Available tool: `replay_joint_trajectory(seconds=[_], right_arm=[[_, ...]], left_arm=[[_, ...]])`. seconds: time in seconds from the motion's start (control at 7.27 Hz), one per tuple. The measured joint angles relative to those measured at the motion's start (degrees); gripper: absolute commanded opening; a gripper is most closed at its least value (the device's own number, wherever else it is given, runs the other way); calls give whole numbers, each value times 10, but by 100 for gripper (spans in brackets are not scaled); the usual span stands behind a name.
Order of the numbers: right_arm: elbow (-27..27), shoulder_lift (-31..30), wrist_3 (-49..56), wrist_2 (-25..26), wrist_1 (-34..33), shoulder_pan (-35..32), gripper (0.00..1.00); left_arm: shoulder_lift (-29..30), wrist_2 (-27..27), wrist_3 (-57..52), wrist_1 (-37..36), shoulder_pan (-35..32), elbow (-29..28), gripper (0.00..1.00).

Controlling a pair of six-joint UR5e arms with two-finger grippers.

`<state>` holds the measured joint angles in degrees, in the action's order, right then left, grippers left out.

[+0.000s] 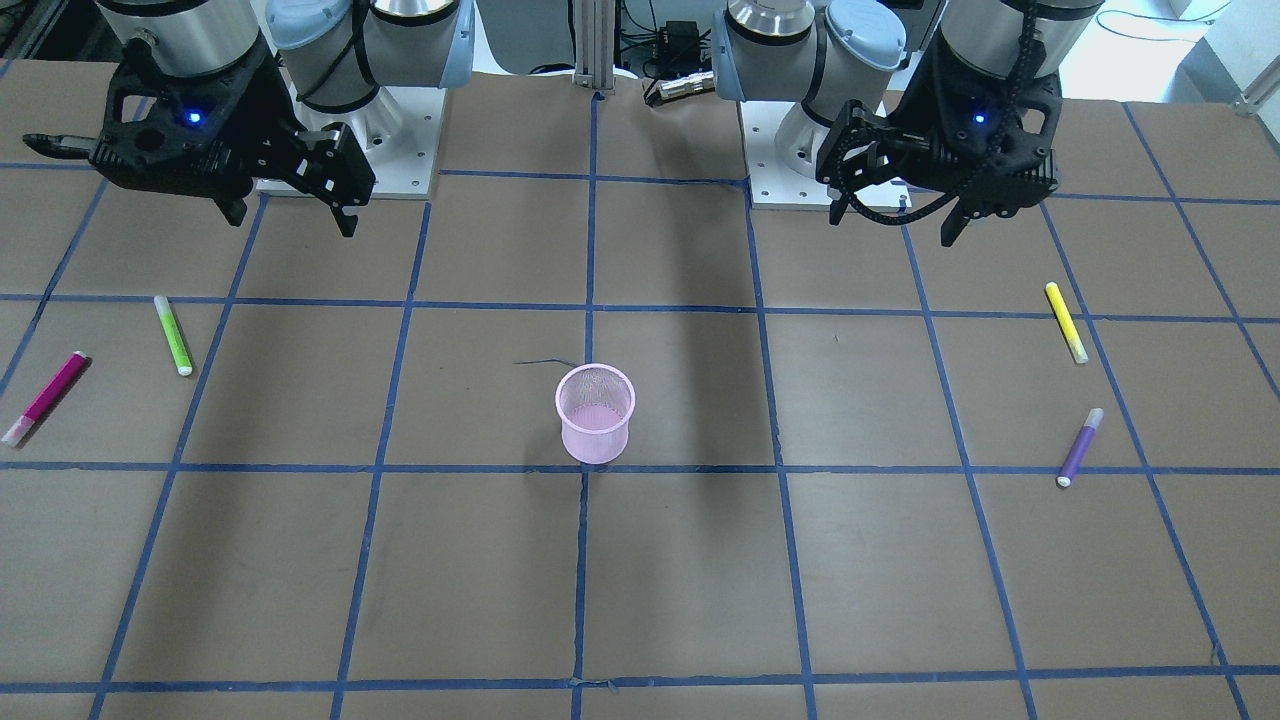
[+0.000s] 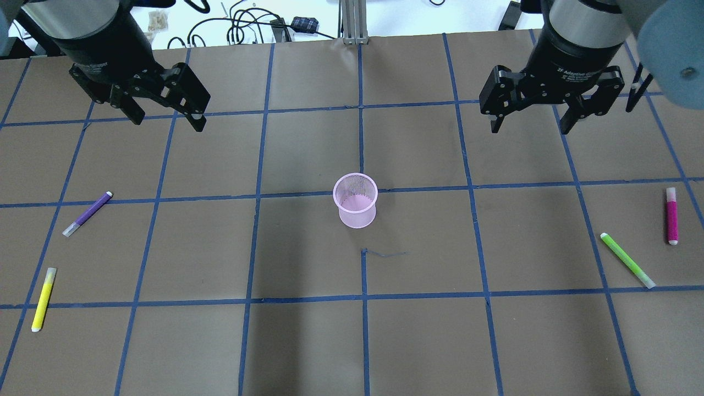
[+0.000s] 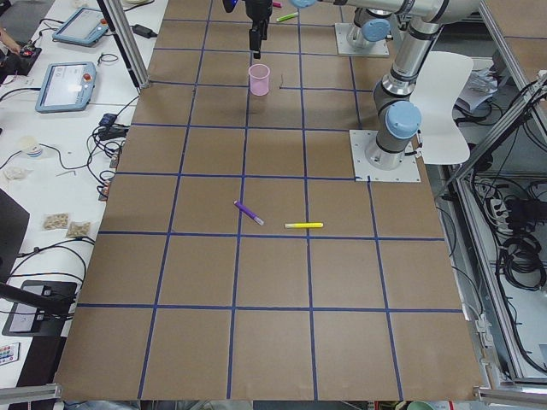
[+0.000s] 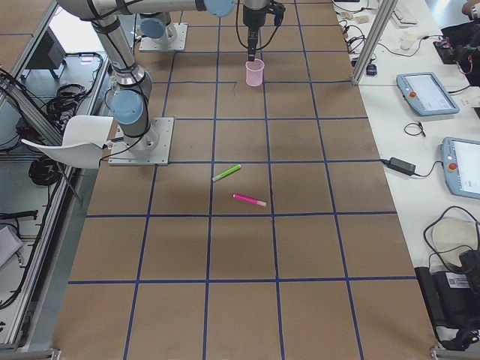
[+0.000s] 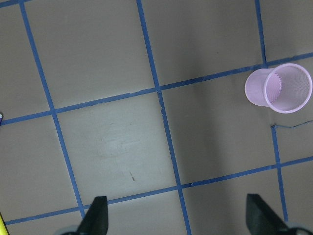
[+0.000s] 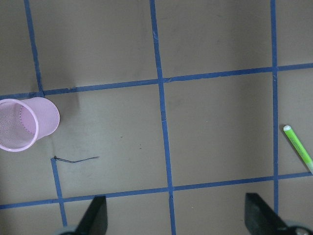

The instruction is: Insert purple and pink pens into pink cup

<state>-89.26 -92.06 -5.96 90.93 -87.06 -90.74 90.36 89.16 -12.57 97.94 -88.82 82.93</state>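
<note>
The pink mesh cup [image 2: 356, 201] stands upright and empty at the table's middle; it also shows in the front view [image 1: 595, 413]. The purple pen [image 2: 87, 214] lies flat on the robot's left side. The pink pen [image 2: 671, 215] lies flat at the far right. My left gripper [image 2: 168, 121] is open and empty, held above the table, back and left of the cup. My right gripper [image 2: 529, 128] is open and empty, back and right of the cup. The cup shows in the left wrist view [image 5: 279, 88] and in the right wrist view [image 6: 27, 123].
A yellow pen [image 2: 43, 300] lies near the purple pen on the left. A green pen [image 2: 627, 260] lies near the pink pen on the right. Brown paper with a grid of blue tape [image 2: 363, 300] covers the table. Cables lie beyond the far edge.
</note>
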Motion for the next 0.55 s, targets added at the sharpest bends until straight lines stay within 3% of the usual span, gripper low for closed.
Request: replay_joint_trajectory(seconds=[0.55], right_arm=[[-7,3,-1,2,1,3,100]], left_arm=[[0,1,-1,-3,0,0,100]])
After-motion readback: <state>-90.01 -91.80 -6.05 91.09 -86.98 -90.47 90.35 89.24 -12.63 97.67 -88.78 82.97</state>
